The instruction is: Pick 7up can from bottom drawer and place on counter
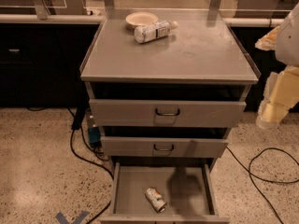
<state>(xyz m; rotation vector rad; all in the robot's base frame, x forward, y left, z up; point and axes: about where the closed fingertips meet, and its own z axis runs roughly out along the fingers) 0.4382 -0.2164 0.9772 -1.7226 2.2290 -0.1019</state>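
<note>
The 7up can (155, 199) lies on its side on the grey floor of the bottom drawer (187, 190), near the drawer's front edge and left of its middle. The bottom drawer is pulled well out. The two drawers above it are slightly out. The counter (201, 55) is the flat grey top of the cabinet. My gripper (268, 119), pale yellow, hangs at the right edge of the view, beside the cabinet and higher than the counter. It is well above and to the right of the can, and it holds nothing that I can see.
A clear plastic bottle (154, 31) lies on its side at the back of the counter, next to a pale bowl (141, 18). Black cables (266, 167) loop on the speckled floor to the right and the left (79, 143) of the cabinet. A long dark bench (42, 18) runs behind.
</note>
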